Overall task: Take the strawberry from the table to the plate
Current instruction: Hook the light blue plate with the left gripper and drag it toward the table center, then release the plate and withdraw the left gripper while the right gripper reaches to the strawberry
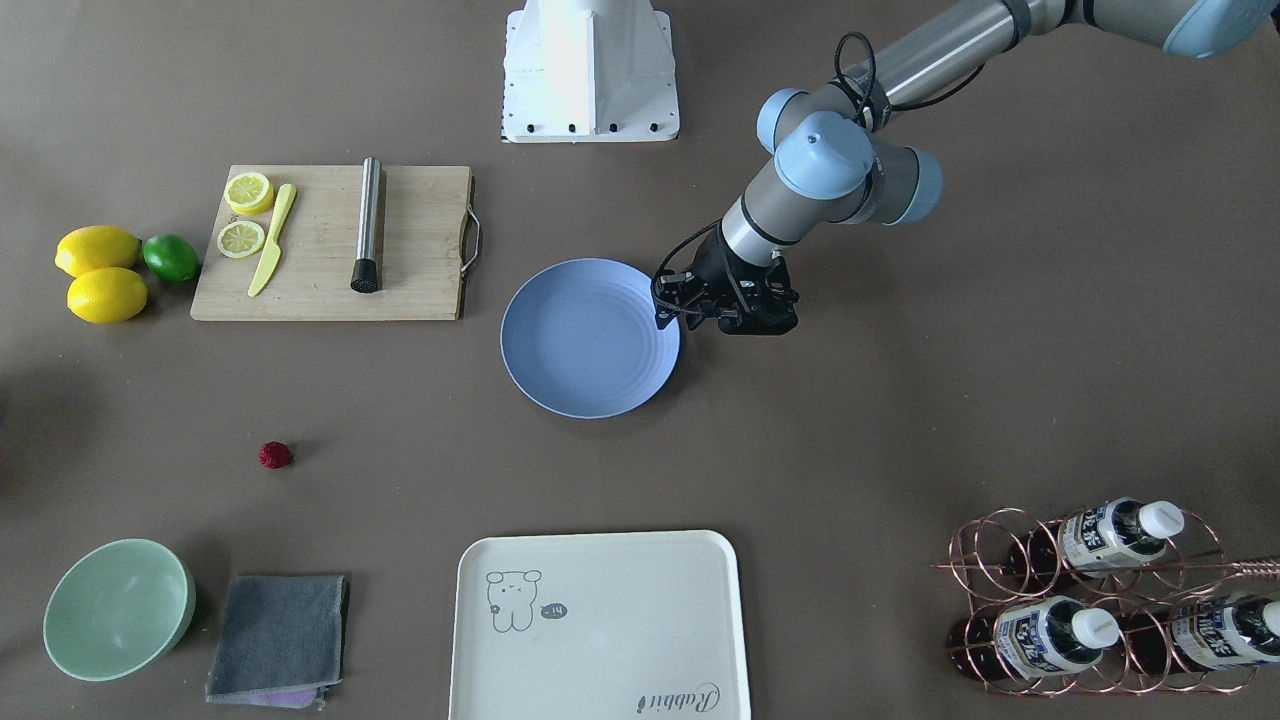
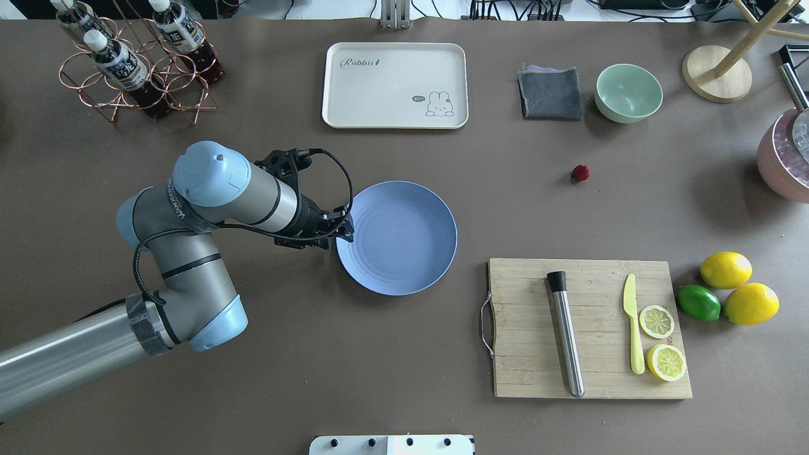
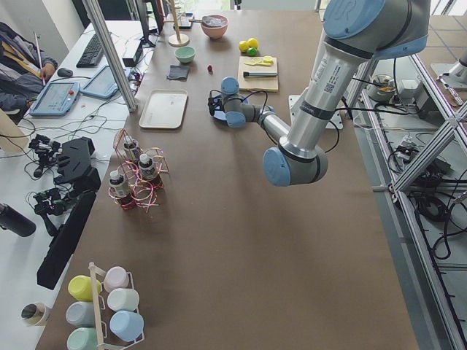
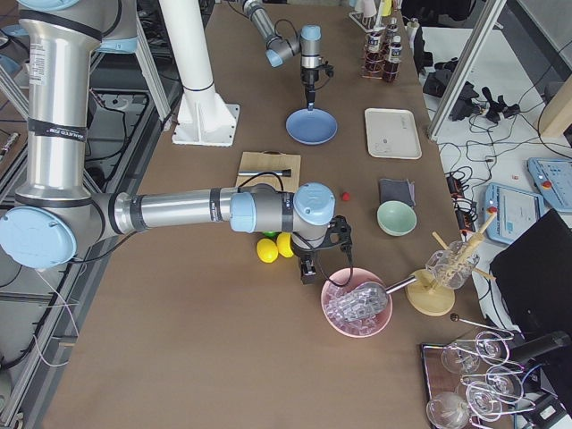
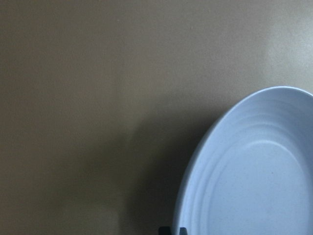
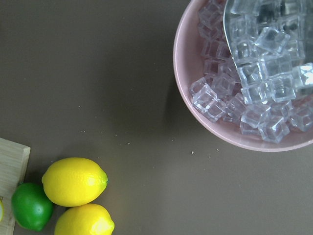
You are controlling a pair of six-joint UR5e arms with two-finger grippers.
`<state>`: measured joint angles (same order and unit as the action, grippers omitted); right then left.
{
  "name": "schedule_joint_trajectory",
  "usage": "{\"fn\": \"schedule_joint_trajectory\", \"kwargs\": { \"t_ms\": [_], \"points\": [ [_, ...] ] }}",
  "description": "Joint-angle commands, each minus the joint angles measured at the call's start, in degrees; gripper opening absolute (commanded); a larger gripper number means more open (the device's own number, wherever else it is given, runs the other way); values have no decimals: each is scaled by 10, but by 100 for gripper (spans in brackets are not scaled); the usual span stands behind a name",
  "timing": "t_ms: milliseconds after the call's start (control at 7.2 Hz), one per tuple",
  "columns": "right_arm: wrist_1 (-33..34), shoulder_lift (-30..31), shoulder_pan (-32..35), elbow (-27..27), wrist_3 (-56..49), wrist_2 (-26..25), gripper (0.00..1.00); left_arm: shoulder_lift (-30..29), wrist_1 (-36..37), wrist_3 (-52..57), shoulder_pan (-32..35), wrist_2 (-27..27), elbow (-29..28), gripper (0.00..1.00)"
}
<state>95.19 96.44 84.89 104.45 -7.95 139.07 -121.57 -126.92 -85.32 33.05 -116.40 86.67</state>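
Note:
The strawberry (image 1: pixel 275 455) (image 2: pixel 580 172), small and dark red, lies on the bare table (image 2: pixel 442 354), well apart from the plate. The periwinkle plate (image 1: pixel 590 337) (image 2: pixel 397 238) sits near the table's middle with nothing on it. My left gripper (image 2: pixel 344 230) (image 1: pixel 664 316) hangs at the plate's rim on the robot's left side, its fingertips partly open and holding nothing. In the left wrist view the plate (image 5: pixel 254 171) fills the lower right. My right gripper (image 4: pixel 307 271) shows only in the exterior right view, high above the table between the lemons and the pink bowl. I cannot tell whether it is open or shut.
A wooden cutting board (image 2: pixel 591 328) carries a steel muddler, a yellow knife and lemon slices. Two lemons (image 2: pixel 725 269) and a lime (image 2: pixel 698 303) lie beside it. A mint bowl (image 2: pixel 628 92), grey cloth (image 2: pixel 550 93), white tray (image 2: pixel 395 85), bottle rack (image 2: pixel 136 66) and a pink ice bowl (image 6: pixel 249 73) also stand here.

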Motion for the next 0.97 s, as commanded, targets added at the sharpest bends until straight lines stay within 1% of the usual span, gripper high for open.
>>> {"fn": "schedule_joint_trajectory", "kwargs": {
  "t_ms": [0, 139, 278, 417, 556, 694, 833],
  "points": [
    [0, -55, -55, 1, 66, 2, 100, 16, 35, -14, 6, -3, 42, 97],
    [-1, -88, -87, 1, 127, 1, 100, 43, 64, -12, 7, -5, 88, 97],
    [-1, -119, -120, -1, 191, -4, 100, 60, 80, -9, 17, -6, 114, 97],
    [-6, -157, -163, -2, 265, -24, 99, 77, 84, -7, 27, -7, 131, 97],
    [-44, -186, -215, -16, 352, -59, 99, 81, 107, 35, 39, -10, 135, 97],
    [-116, -213, -248, -61, 430, -80, 98, 81, 163, 96, 62, -33, 147, 97],
    [-185, -229, -280, -104, 483, -94, 98, 88, 224, 162, 87, -39, 170, 97]
  ]
}}
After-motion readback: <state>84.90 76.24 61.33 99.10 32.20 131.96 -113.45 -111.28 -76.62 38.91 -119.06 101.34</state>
